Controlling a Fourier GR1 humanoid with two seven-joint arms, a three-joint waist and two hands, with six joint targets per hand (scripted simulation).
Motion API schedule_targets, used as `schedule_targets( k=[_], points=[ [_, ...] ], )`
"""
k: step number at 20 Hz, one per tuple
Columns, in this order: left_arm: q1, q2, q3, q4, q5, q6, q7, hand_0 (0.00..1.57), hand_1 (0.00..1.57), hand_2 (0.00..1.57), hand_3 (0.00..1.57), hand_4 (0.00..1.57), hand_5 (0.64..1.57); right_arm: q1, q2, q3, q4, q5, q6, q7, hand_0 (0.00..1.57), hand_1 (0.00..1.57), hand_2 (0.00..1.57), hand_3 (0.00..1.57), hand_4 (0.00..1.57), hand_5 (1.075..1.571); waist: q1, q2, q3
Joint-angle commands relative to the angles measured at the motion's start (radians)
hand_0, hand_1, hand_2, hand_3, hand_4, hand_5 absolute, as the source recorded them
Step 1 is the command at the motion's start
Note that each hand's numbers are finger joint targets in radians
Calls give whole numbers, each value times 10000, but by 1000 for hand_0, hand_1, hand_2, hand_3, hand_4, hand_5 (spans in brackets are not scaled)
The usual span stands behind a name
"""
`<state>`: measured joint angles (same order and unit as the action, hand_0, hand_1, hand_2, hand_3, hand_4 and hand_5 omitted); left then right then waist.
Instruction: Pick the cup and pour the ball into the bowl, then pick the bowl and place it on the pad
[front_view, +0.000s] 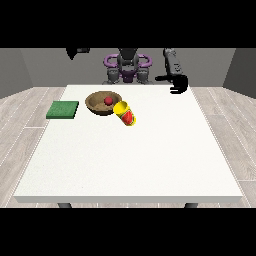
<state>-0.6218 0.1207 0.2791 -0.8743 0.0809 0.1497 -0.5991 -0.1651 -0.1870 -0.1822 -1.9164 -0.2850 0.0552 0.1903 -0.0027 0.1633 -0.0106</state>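
Light is even and fairly bright, soft and seemingly from overhead. The large white rectangular table reads as the brightest surface, with no glare or hot spots on it. Shadows are faint: a thin dark rim hugs the round brown wooden bowl at its 6 o'clock edge, and another sits under the tipped yellow-and-red cup toward 5 o'clock. The grey walls at 12 o'clock look dimmer. Straight edges stay straight, with no bending toward the corners.

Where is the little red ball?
In the front view the ball sits inside the brown bowl, left of centre, between the green pad and the tipped cup.
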Motion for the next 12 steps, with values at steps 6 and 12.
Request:
schedule_targets(
  k=[6,12],
  points=[
    [-1080,3262,1652,1003,1995,-3797,123,0,0,0,0,0,1537,-12,857,1212,-604,1159,-715,-299,0,0,0,0,484,1569,-297,1561,98],
    [-2094,4452,1269,356,1847,-4064,1842,0,0,0,0,0,1521,-564,1139,567,2344,1014,-639,-1727,0,0,0,0,412,1568,383,1553,122]
  ],
)
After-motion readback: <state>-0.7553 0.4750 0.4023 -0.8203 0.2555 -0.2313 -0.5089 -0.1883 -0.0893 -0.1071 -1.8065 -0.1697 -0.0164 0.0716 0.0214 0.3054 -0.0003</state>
